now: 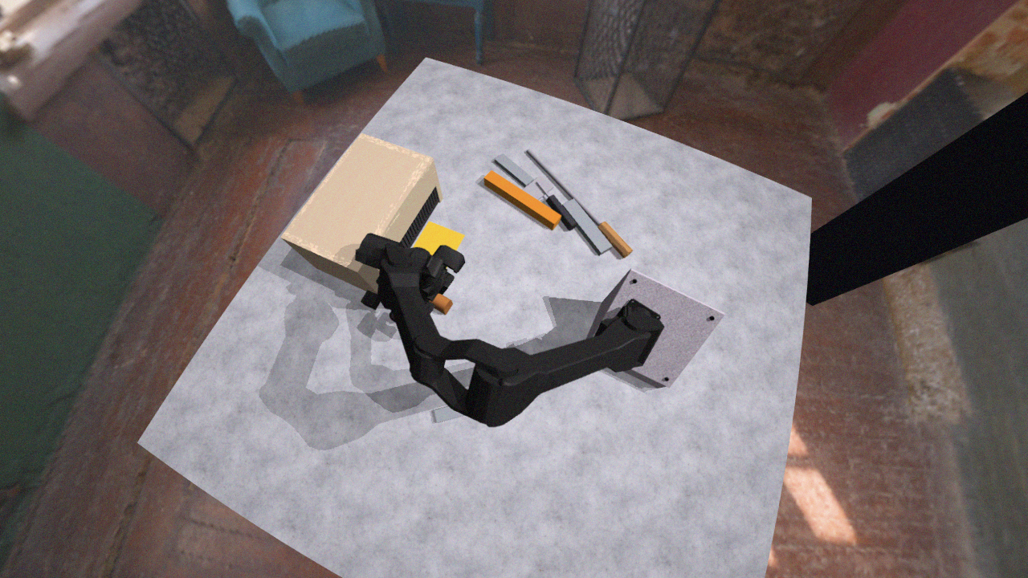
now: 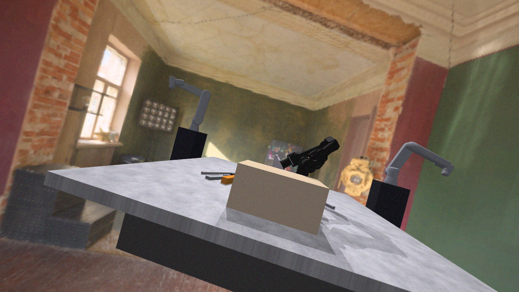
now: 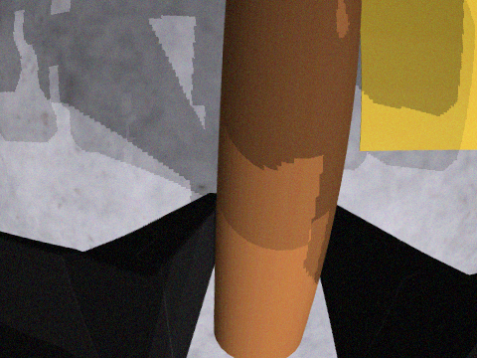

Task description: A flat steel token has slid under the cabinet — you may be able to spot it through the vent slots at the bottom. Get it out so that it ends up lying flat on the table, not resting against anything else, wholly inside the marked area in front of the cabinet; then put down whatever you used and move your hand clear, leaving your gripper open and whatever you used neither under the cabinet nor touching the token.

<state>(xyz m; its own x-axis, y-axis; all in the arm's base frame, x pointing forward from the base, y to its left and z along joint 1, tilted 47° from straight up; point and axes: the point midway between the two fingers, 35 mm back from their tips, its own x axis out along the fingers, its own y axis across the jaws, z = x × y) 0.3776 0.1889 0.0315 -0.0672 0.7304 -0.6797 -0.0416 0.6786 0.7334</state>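
Observation:
My gripper (image 1: 434, 295) (image 3: 269, 211) is shut on a brown wooden handle (image 1: 444, 304) (image 3: 268, 209), beside the near end of the cabinet's front. The handle's far part is hidden under my arm in the top view, so I cannot tell what tool head it carries or where that lies. The beige cabinet (image 1: 356, 197) (image 2: 277, 196) has dark vent slots (image 1: 422, 213) low on its front. The yellow marked area (image 1: 442, 235) (image 3: 393, 134) lies in front of them, partly covered by my arm in the top view. I cannot see the steel token in any view.
An orange bar (image 1: 520, 199) (image 2: 227, 179), a grey flat bar (image 1: 588, 227) and a thin rod with a wooden handle (image 1: 617, 240) lie right of the cabinet. A grey strip (image 1: 446, 414) is partly under my arm. A small black piece (image 1: 369, 298) shows at the cabinet's near corner.

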